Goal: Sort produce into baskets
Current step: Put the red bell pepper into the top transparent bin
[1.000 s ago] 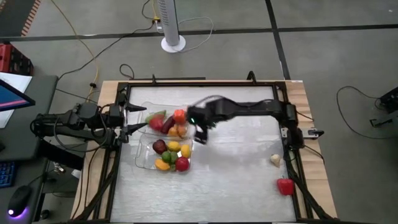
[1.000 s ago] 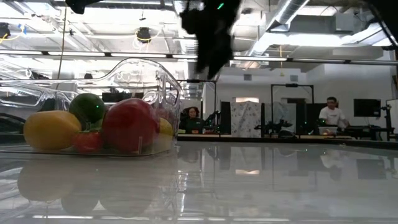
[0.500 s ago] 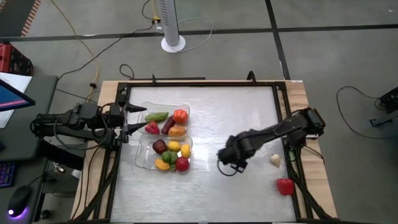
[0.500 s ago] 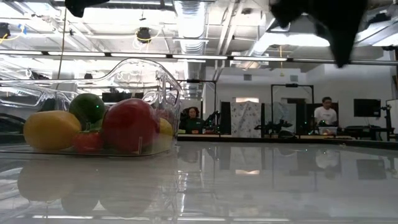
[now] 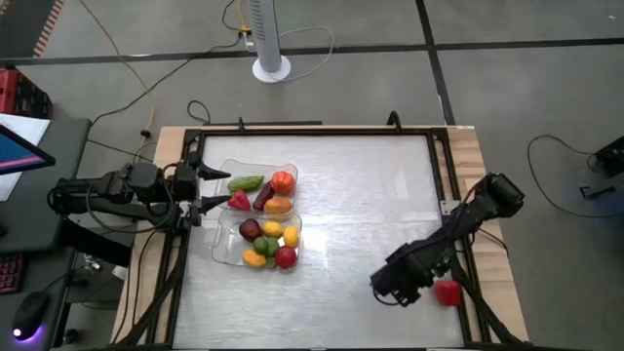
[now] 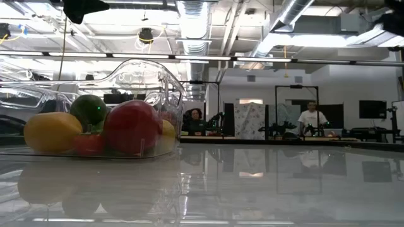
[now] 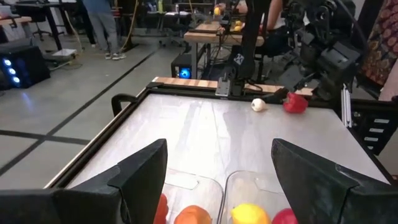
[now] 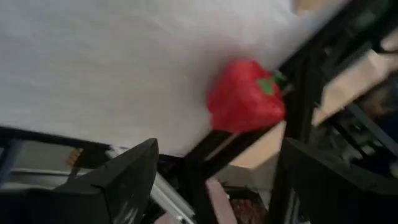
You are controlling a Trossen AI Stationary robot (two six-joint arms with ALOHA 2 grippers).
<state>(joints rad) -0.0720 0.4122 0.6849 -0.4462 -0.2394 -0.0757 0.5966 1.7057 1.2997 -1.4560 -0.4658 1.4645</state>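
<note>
Two clear trays sit at the table's left. The far tray [image 5: 255,168] holds a green piece, a red one, an orange one and a dark one. The near tray [image 5: 222,246] holds several pieces, red, yellow, green and purple. A red pepper [image 5: 448,292] lies on the table by the near right corner, and it also shows in the right wrist view [image 8: 245,96]. A whitish piece [image 7: 258,104] lies beside it. My right gripper [image 5: 392,289] is open and empty, just left of the pepper. My left gripper [image 5: 222,190] is open and empty at the trays' left edge.
A black frame rail [image 5: 466,283] runs along the table's right edge, close to the pepper. The middle of the table [image 5: 351,214] is bare metal. People stand in the room beyond the table [image 6: 310,116].
My right gripper has swung from over the trays across the table toward its near right corner, and now stands next to the red pepper. It has left the low view. The produce in the trays has stayed put, except the red piece in the far tray, which has shifted.
</note>
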